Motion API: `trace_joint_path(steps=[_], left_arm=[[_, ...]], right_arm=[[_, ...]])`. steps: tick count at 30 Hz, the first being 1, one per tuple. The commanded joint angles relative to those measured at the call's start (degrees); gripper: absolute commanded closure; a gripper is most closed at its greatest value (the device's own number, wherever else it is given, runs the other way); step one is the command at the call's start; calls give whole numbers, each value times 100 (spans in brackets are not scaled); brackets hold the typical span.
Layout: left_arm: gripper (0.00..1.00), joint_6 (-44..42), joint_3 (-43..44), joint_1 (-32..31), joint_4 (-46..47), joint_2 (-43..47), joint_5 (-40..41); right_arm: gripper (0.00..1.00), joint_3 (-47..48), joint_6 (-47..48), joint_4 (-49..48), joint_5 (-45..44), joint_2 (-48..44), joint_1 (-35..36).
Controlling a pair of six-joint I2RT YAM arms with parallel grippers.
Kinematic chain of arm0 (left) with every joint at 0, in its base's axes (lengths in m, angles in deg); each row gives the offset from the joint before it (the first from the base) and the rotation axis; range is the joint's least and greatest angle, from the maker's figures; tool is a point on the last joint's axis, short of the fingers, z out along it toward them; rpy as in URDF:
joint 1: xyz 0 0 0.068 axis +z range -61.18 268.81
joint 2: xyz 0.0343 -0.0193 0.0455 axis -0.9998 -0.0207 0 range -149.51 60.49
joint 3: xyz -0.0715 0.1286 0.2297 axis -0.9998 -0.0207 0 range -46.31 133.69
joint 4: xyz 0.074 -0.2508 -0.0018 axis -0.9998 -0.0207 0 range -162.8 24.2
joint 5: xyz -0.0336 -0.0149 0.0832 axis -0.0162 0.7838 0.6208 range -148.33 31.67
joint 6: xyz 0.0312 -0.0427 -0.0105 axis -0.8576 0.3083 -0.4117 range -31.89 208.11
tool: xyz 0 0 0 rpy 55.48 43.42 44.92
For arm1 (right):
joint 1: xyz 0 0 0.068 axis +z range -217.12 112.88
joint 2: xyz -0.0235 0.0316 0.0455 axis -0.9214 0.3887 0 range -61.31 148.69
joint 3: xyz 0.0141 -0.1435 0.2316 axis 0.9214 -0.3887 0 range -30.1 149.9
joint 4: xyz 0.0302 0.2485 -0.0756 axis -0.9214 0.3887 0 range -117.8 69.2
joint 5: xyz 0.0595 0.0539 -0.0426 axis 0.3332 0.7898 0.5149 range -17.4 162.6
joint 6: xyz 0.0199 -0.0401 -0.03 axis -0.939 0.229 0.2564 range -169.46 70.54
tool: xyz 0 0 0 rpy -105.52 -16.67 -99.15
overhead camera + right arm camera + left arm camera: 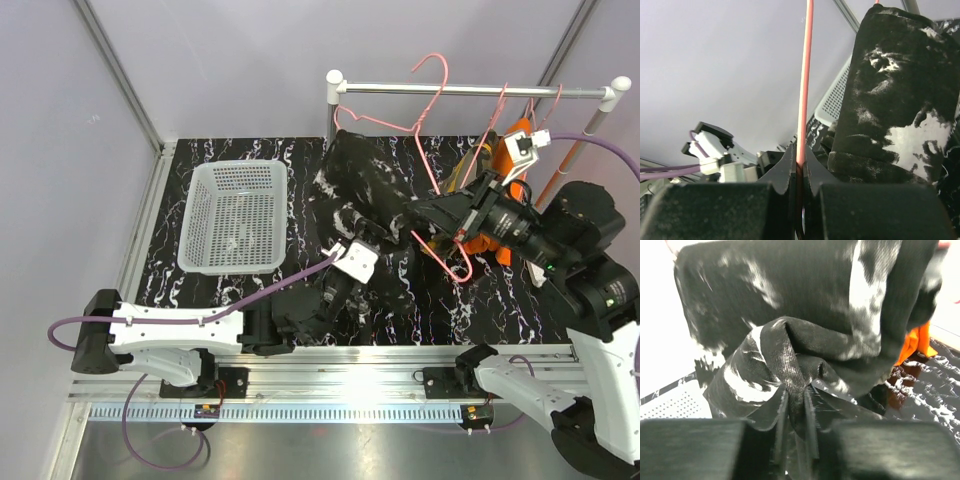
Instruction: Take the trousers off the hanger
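**Q:** Left pincer [795,407], state?
**A:** I log it slightly open around a fold of the black-and-white trousers [805,305], with cloth wedged between the tips.
**Q:** Right pincer [801,162]?
**A:** Pinched tight on the pink hanger [805,75]; its thin wire runs up from between the tips.
**Q:** Containers?
**A:** One white basket [235,215], left side of the bench [165,230], apart from the cloth.
**Q:** Trousers relative to the pincers?
**A:** They drape from the hanger down to mid-bench, between both pincers. The orange trousers [912,342] hang to their right.

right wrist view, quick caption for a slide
Right gripper pinches the pink hanger wire beside the black trousers.
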Motion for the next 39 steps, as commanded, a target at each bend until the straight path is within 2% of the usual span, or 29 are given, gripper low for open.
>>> trace_joint_path(steps=[1,2,3,5,9,15,23,28,29,33,35,36,39], left_arm=[[74,-86,-36,4,1056,-35,-391],[47,-103,-36,-4,1082,-70,-418],[32,-94,-36,-13,1091,-105,-453],[18,-217,-36,-48,1267,-245,-524],[8,-410,122,-66,1574,-597,-498],[1,-622,640,13,2031,-1404,-226],[1,-332,1274,443,2216,-2004,258],[2,-94,1326,584,2453,-2065,144],[4,-129,1361,602,2515,-2092,153],[73,-751,1485,690,3382,-2276,451],[88,-946,1607,768,3622,-2303,522],[100,-1278,1643,778,4006,-2294,548],[100,-2131,1678,787,4982,-2242,671]], right_arm=[[100,716,-128,-732,-57,-75,15],[100,778,-180,-697,-92,-75,15],[100,769,-198,-696,-127,-84,6],[100,769,-294,-714,-180,-101,6],[100,804,-462,-819,-84,-119,15],[100,857,-725,-899,153,-172,15],[100,796,-1007,-1013,444,-453,15],[100,638,-1200,-1188,751,-620,6],[100,594,-1209,-1197,769,-655,15],[100,375,-1297,-1276,891,-857,15],[100,295,-1288,-1277,936,-945,15],[100,277,-1245,-1224,867,-980,15],[100,225,-929,-856,586,-1094,15]])
